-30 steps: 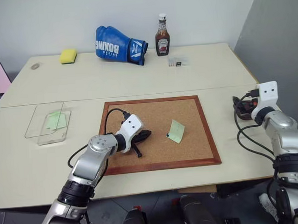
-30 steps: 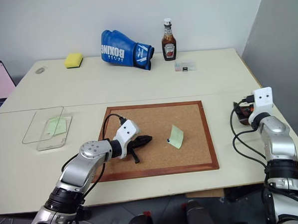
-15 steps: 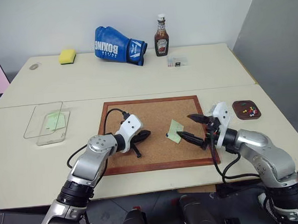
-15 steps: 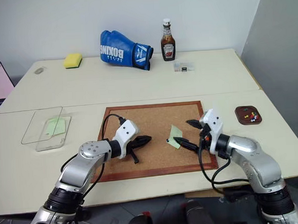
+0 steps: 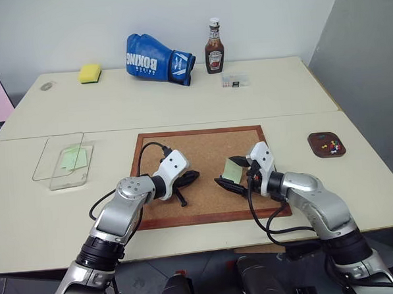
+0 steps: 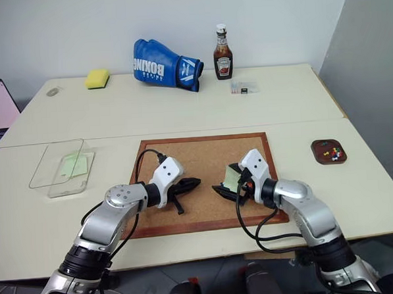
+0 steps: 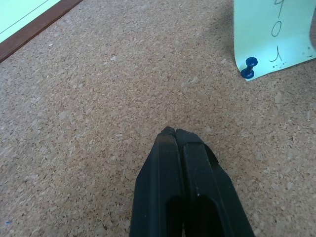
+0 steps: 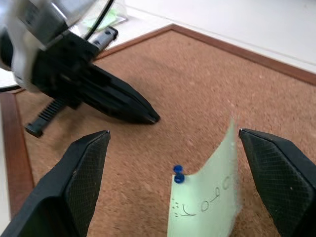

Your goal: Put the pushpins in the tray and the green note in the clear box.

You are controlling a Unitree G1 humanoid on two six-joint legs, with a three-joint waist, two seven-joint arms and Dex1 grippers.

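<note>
The right gripper (image 8: 173, 163) stands wide open, its black fingers (image 8: 81, 173) flanking the pale green square paper note (image 8: 210, 202) and its dark blue pushpin (image 8: 178, 174). The left gripper (image 7: 174, 132), pressed closed and empty, rests on the wood-framed cork board (image 7: 98, 89) just opposite.

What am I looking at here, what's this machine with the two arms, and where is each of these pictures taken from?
It is a humanoid robot with two arms, each ending in a two-fingered black gripper. Two pictures come from cameras in its head, looking down over a table; the other two come from cameras on its wrists, looking along the fingers.

On the table lies a cork board. A green note is fastened to it by a blue pushpin. The left gripper rests shut on the board, holding nothing. The right gripper is open, its fingers on either side of the note, not gripping it.

To the robot's left sits a clear box with another green note inside; to its right, a small brown tray holding pushpins.
</note>
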